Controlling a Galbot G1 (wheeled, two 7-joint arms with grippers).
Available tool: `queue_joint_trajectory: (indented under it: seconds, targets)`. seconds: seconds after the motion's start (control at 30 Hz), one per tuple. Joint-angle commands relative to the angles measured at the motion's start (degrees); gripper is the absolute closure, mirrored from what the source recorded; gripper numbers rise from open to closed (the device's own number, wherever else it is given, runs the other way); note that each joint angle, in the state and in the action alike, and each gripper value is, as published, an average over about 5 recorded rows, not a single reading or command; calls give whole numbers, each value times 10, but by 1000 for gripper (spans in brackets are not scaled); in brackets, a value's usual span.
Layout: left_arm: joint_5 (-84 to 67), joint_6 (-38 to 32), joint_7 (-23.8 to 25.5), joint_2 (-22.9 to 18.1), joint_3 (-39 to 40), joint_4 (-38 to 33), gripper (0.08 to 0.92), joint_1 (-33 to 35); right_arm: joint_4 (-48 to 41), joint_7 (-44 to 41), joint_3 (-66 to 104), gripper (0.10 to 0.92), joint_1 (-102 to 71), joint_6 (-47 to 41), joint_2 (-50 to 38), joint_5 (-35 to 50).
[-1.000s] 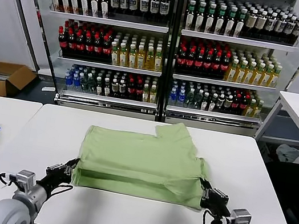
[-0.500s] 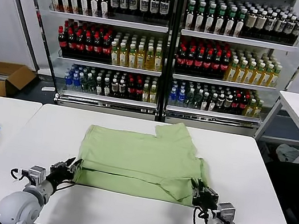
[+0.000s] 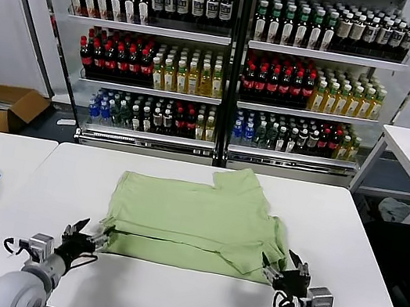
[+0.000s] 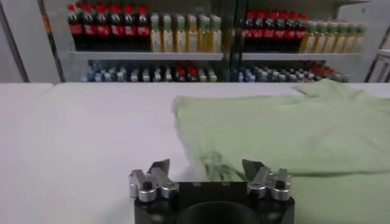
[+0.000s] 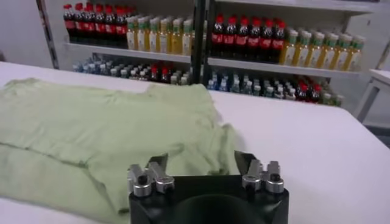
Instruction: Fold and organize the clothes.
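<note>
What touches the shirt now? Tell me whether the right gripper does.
Cannot tell. In the right wrist view the right gripper stands open at the shirt edge, holding nothing, but neither view shows contact or gap plainly.

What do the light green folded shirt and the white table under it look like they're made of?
Light green folded shirt: looks like soft knit cotton or a blend, matte, with limp creases and draping edges. White table: seems a hard laminate or painted board, smooth, faintly glossy, flat with rounded corners.
</note>
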Motion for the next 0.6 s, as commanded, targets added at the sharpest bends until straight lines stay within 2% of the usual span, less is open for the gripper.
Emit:
queue_joint_trajectory:
  seconds: [0.03, 0.2, 0.3, 0.6]
  targets:
    - [5, 34, -6, -7, 3, -31, 201, 51, -12, 18, -4, 206, -18, -3, 10, -4]
    - [5, 42, -16, -5, -1, -11, 178, 40, -26, 14, -12, 222, -11, 1, 15, -1]
    - [5, 43, -18, -5, -1, -9, 204, 39, -29, 9, -14, 292, -11, 6, 16, 2]
    - [7, 45, -17, -9, 4, -8, 449, 34, -32, 6, -17, 552, -10, 7, 17, 3]
